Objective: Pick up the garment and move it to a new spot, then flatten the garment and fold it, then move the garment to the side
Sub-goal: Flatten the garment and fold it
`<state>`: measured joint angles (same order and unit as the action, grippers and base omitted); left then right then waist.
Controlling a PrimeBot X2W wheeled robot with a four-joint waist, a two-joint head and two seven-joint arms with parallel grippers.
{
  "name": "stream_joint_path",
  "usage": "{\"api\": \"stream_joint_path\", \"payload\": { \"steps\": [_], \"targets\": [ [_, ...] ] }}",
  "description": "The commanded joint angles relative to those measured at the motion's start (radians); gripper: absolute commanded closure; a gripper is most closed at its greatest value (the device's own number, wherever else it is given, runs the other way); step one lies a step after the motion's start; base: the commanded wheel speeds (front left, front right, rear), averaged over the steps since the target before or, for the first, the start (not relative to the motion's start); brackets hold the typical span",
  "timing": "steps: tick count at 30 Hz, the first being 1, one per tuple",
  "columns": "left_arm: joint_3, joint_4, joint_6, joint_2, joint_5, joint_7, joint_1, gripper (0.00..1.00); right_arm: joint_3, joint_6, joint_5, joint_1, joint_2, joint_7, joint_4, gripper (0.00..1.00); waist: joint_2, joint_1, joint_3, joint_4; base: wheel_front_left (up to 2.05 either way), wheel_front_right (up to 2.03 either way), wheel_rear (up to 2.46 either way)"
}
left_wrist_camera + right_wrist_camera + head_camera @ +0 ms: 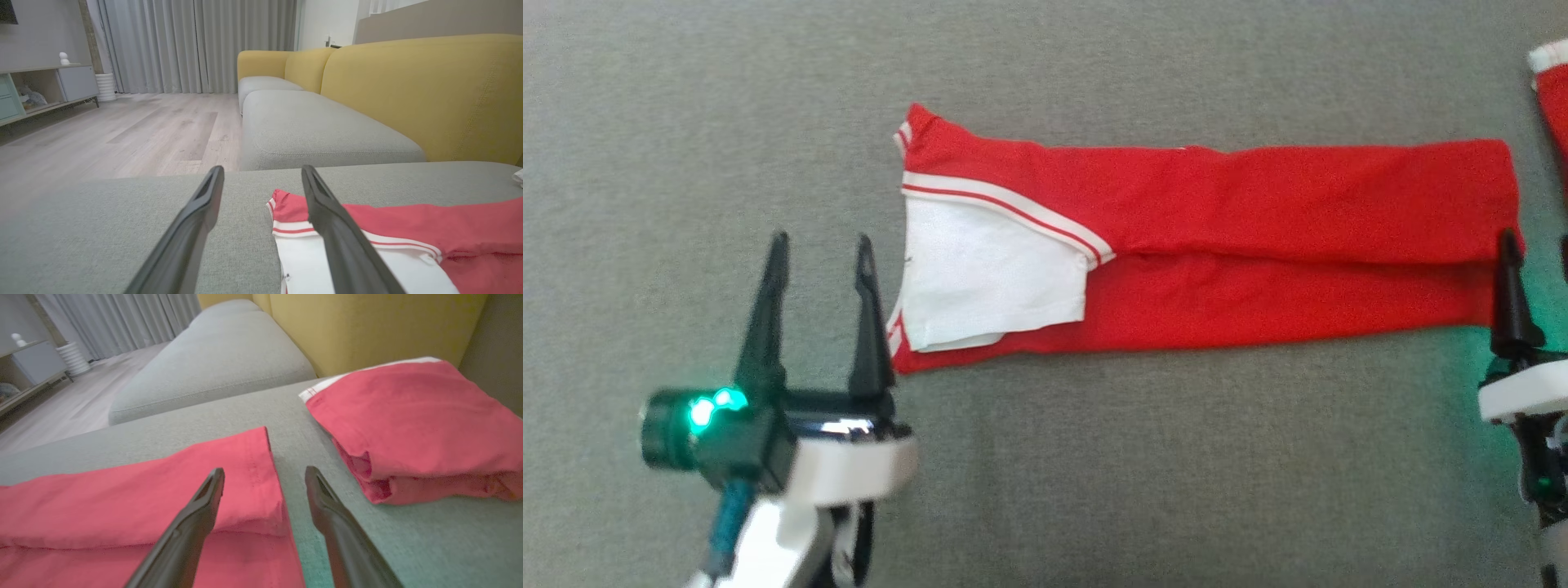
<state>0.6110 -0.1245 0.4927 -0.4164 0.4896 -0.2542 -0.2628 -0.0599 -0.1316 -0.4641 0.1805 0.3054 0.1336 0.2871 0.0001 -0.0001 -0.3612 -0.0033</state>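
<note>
Head view, going from the left: the left gripper (pixel 821 239) sits at the lower left with its jaws spread wide and nothing between them, just grey cushion (pixel 686 122). Its inner finger is right beside the garment (pixel 1217 245), at the near left corner. I can't tell if it's actually touching.

The garment itself lies flat across the middle of the cushion as one long red band, looks like it's been doubled over lengthwise. There's a white panel (pixel 988 278) with striped trim on top at the left end, and plain red the rest of the way.

At the far right, the right gripper (pixel 1537 238) is by the band's near right corner. The right wrist view shows its jaws open too, one finger over the red hem, the other over bare cushion, holding nothing.

Past that, a second folded red piece (pixel 1553 98) sits at the upper right, apart from ours.

My read: we're mid-fold. The pickup and flattening look done and the long fold is in, but the band is way too long to call finished.

Next it probably needs a cross fold. That means pinching both layers at one end (ideally both corners of it) and carrying that end over to the other without dragging the lengthwise fold open. That white panel looks loose, so it could flop out. After that, slide the bundle aside.
</note>
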Motion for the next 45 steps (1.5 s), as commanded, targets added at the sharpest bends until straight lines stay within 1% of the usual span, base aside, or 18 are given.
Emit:
{"api": "stream_joint_path", "payload": {
  "steps": [1, 7, 10, 12, 13, 14, 15, 16, 22, 26, 27, 28, 31, 34, 39, 40, 41, 45],
  "targets": [
    [-0.057, -0.032, -0.011, 0.008, -0.035, -0.007, 0.016, 0.0, -0.006, 0.001, 0.004, 0.008, 0.012, 0.009, -0.01, 0.0, -0.0001, 0.0001, 0.015, 0.019, 0.0, 0.0, 0.0],
    [-0.131, -0.022, -0.104, 0.137, -0.175, -0.007, 0.106, 0.0, -0.11, 0.001, 0.035, 0.046, 0.005, -0.048, 0.127, 0.0, -0.0001, 0.0001, 0.036, 0.077, 0.0, 0.0, 0.0],
    [-0.164, -0.012, -0.147, 0.187, -0.21, -0.007, 0.134, 0.0, -0.114, 0.001, 0.038, 0.053, -0.003, -0.115, 0.184, 0.0, -0.0001, 0.0001, 0.04, 0.094, 0.0, 0.0, 0.0],
    [-0.186, -0.006, -0.174, 0.214, -0.23, -0.007, 0.146, 0.0, -0.103, 0.001, 0.024, 0.054, -0.011, -0.16, 0.201, 0.16, -0.0001, 0.0001, 0.042, 0.102, 0.0, 0.0, 0.0],
    [-0.197, -0.004, -0.187, 0.225, -0.24, -0.007, 0.151, 0.0, -0.098, 0.001, 0.015, 0.053, -0.013, -0.178, 0.205, 0.29, -0.0001, 0.0001, 0.041, 0.105, 0.0, 0.0, 0.0],
    [-0.208, -0.003, -0.2, 0.236, -0.249, -0.007, 0.154, 0.0, -0.091, 0.001, 0.007, 0.052, -0.012, -0.194, 0.207, 0.58, -0.0001, 0.0001, 0.041, 0.107, 0.0, 0.0, 0.0],
    [-0.219, -0.002, -0.211, 0.246, -0.259, -0.008, 0.157, 0.0, -0.087, 0.001, -0.002, 0.05, -0.01, -0.207, 0.209, 0.82, -0.0001, 0.0001, 0.041, 0.108, 0.0, 0.0, 0.0],
    [-0.23, -0.003, -0.22, 0.255, -0.269, -0.008, 0.159, 0.0, -0.084, 0.001, -0.01, 0.049, -0.008, -0.215, 0.209, 1.0, -0.0001, 0.0001, 0.042, 0.108, 0.0, 0.0, 0.0],
    [-0.294, -0.002, -0.272, 0.294, -0.31, -0.008, 0.18, 0.0, -0.115, 0.001, -0.016, 0.054, 0.014, -0.2, 0.191, 1.0, -0.0001, 0.0001, 0.047, 0.093, 0.0, 0.0, 0.0],
    [-0.325, 0.001, -0.303, 0.311, -0.331, -0.008, 0.186, 0.0, -0.149, 0.001, -0.022, 0.061, 0.064, -0.206, 0.149, 1.0, -0.0001, 0.0001, 0.049, 0.072, 0.0, 0.0, 0.0],
    [-0.331, 0.002, -0.311, 0.314, -0.335, -0.008, 0.188, 0.0, -0.156, 0.001, -0.027, 0.061, 0.075, -0.215, 0.128, 1.0, -0.0001, 0.0001, 0.05, 0.067, 0.0, 0.0, 0.0],
    [-0.341, 0.004, -0.324, 0.321, -0.343, -0.008, 0.189, 0.0, -0.158, 0.001, -0.068, 0.061, 0.091, -0.243, 0.066, 1.0, -0.0001, 0.0001, 0.05, 0.058, 0.0, 0.0, 0.0],
    [-0.355, 0.01, -0.34, 0.331, -0.351, -0.008, 0.193, 0.0, -0.163, 0.001, -0.132, 0.055, 0.102, -0.294, -0.067, 1.0, -0.0001, 0.0001, 0.054, 0.044, 0.0, 0.0, 0.0],
    [-0.366, 0.014, -0.352, 0.339, -0.357, -0.008, 0.196, 0.0, -0.155, 0.001, -0.191, 0.053, 0.088, -0.356, -0.227, 1.0, -0.0001, 0.0001, 0.055, 0.035, 0.0, 0.0, 0.0],
    [-0.374, 0.024, -0.37, 0.351, -0.362, -0.008, 0.192, 0.0, -0.093, 0.001, -0.25, 0.071, 0.019, -0.443, -0.462, 1.0, -0.0001, 0.0001, 0.053, 0.034, 0.0, 0.0, 0.0],
    [-0.374, 0.024, -0.37, 0.351, -0.362, -0.008, 0.192, 0.0, -0.093, 0.001, -0.25, 0.071, 0.019, -0.443, -0.462, 1.0, -0.0001, 0.0001, 0.053, 0.034, 0.0, 0.0, 0.0],
    [-0.375, 0.026, -0.373, 0.353, -0.362, -0.008, 0.19, 0.0, -0.07, 0.001, -0.247, 0.078, 0.004, -0.458, -0.494, 1.0, -0.0001, 0.0001, 0.052, 0.036, 0.0, 0.0, 0.0],
    [-0.371, 0.036, -0.383, 0.36, -0.362, -0.008, 0.183, 0.0, 0.043, 0.001, -0.219, 0.114, -0.064, -0.497, -0.562, 1.0, -0.0001, 0.0001, 0.049, 0.053, 0.0, 0.0, 0.0]
  ]
}}
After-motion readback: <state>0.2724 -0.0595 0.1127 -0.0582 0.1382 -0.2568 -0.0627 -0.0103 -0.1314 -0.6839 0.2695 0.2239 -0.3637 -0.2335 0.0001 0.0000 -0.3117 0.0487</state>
